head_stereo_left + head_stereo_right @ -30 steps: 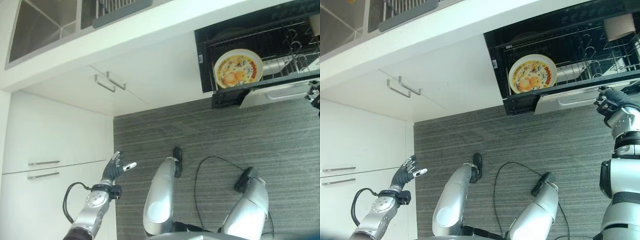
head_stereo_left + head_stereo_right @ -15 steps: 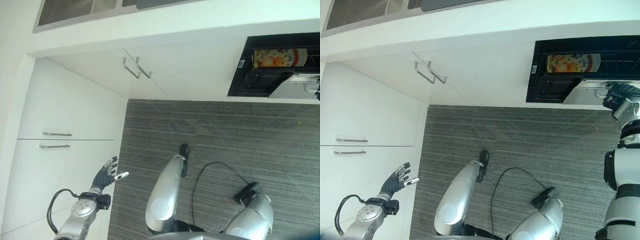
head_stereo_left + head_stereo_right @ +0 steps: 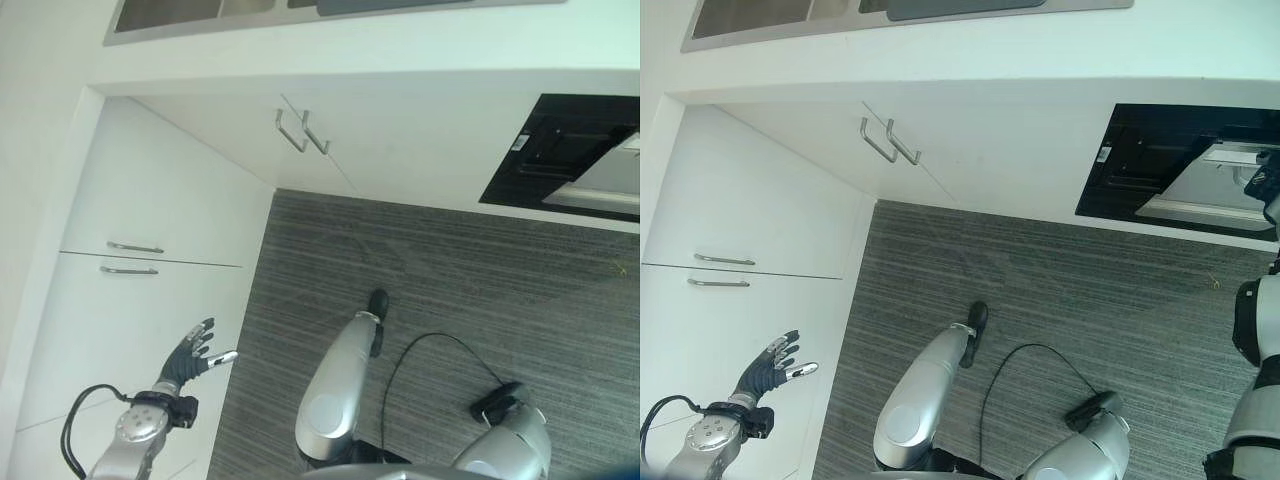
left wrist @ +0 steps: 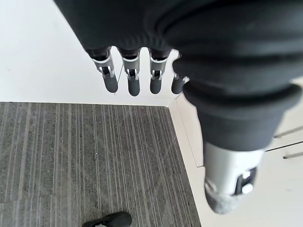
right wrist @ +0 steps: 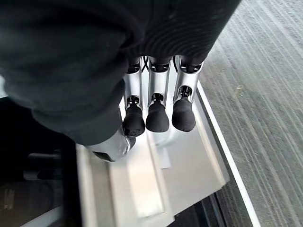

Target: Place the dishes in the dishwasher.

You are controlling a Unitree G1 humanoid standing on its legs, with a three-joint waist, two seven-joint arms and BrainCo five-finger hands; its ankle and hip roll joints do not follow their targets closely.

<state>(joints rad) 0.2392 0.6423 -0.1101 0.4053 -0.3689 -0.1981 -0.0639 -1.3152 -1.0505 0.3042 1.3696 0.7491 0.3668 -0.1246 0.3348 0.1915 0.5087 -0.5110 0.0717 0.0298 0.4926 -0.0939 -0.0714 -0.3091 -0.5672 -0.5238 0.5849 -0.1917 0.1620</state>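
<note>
The dishwasher (image 3: pixel 1130 160) is a black opening in the white cabinet front at the right. Its silver door (image 3: pixel 1200 197) is tipped up, leaving a narrow gap. My right hand (image 3: pixel 1270 182) is at the door's outer edge. In the right wrist view its curled fingers (image 5: pixel 156 113) rest with their dark tips on the silver door panel (image 5: pixel 189 165). My left hand (image 3: pixel 192 352) hangs open and empty in front of the white drawers at the lower left, its fingers (image 4: pixel 132 78) spread with nothing held.
White cupboards with paired bar handles (image 3: pixel 302 130) and drawers with slim handles (image 3: pixel 135 248) run along the left. A worktop with a sink (image 3: pixel 790 12) lies across the top. Grey striped floor (image 3: pixel 450 270) spreads before the dishwasher.
The camera has swung, shifting the whole scene. The dishwasher door has come up far toward shut under my right hand, and the plate and rack are now hidden. The left hand stays open.
</note>
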